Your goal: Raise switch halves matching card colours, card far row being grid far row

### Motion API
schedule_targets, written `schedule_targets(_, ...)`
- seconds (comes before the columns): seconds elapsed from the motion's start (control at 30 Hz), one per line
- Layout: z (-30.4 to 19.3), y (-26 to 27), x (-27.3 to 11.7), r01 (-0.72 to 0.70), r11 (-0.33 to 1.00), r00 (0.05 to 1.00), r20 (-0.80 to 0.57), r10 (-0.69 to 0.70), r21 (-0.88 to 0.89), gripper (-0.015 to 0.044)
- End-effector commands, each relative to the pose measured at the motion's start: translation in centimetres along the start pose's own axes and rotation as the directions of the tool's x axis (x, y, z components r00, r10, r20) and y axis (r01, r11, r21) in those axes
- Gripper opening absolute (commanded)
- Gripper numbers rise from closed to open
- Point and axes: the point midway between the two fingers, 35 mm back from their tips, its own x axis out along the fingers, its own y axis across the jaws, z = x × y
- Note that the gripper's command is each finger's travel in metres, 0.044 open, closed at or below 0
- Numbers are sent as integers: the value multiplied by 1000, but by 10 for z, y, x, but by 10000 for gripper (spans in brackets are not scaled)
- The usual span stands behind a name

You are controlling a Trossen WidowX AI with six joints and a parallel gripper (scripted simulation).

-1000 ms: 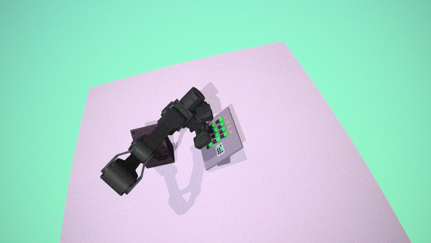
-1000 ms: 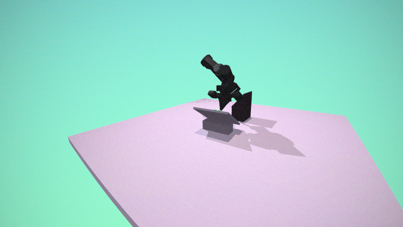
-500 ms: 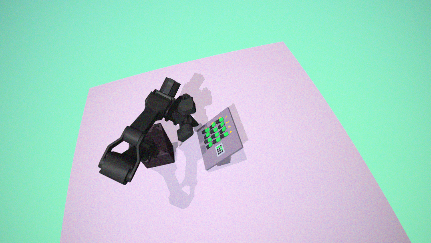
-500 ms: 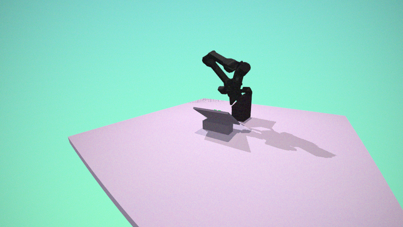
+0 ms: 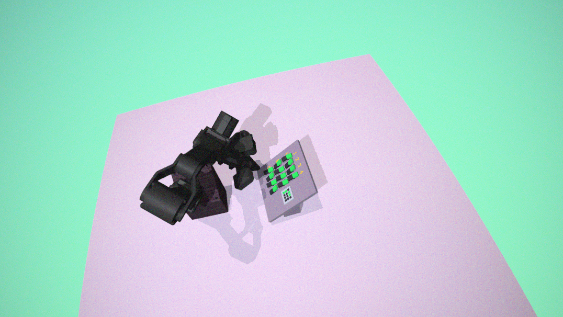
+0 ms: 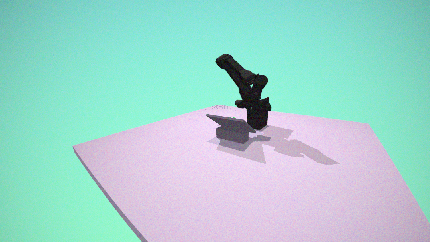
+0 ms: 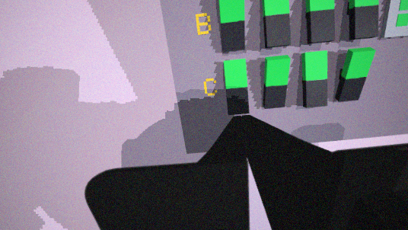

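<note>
The tilted grey panel point(image 5: 277, 208) point(image 6: 231, 124) point(image 7: 365, 118) carries a grid of green and dark switches. My gripper point(image 5: 258, 168) point(image 7: 241, 123) is shut and empty, at the panel's near edge; its tips show just nearer than switch C1 point(image 7: 236, 75). Contact cannot be told. C1, C2 point(image 7: 277, 72) and C4 point(image 7: 358, 65) look green-raised; C3 point(image 7: 315, 66) looks dark-raised. In row B, B1 point(image 7: 232, 11) looks green-raised, the other three dark-raised. Row A is outside the wrist view. The card point(image 5: 286, 195) point(image 7: 391, 31) shows green and dark squares, cut off in the wrist view.
The pink table point(image 5: 374, 236) point(image 6: 240, 195) bears the arm's dark base point(image 5: 214, 196) point(image 6: 257, 118) and the panel's grey support block point(image 5: 292, 210) point(image 6: 231, 136). The arm's shadow falls over the panel's near left corner in the wrist view.
</note>
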Motion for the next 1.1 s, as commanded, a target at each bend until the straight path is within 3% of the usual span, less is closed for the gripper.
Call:
schedule_targets(0.0, -1, -2, 3, 8, 1000, 1000, 7, -8, -4, 0)
schedule_targets(1.07, -1, -2, 27, 9, 1000, 1000, 8, -9, -5, 0)
